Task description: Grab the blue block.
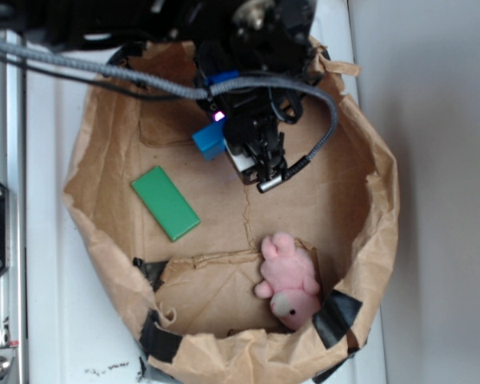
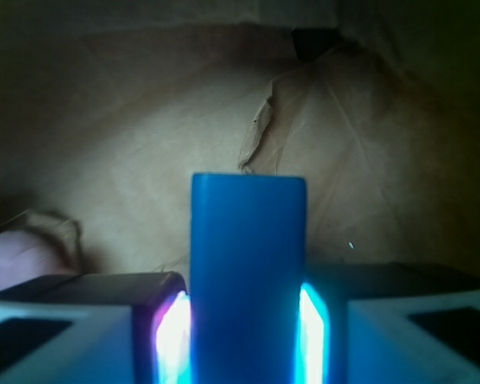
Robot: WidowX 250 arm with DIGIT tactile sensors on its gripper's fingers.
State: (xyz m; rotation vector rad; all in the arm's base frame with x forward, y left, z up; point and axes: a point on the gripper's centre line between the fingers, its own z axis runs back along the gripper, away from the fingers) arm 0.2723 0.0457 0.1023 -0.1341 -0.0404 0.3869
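Observation:
The blue block [image 1: 210, 141] is a flat blue rectangle held in my gripper [image 1: 224, 144] above the back middle of the brown paper bag's floor. In the wrist view the blue block [image 2: 248, 272] stands between both glowing pads [image 2: 173, 336], which press against its two sides. The gripper [image 2: 244, 336] is shut on the block. Most of the block is hidden by the black arm in the exterior view.
A green flat block [image 1: 166, 202] lies on the bag floor to the left. A pink plush toy [image 1: 290, 281] lies at the front right, also at the wrist view's left edge [image 2: 20, 260]. The crumpled bag walls [image 1: 88, 200] ring the area. A cable [image 1: 320, 144] loops beside the gripper.

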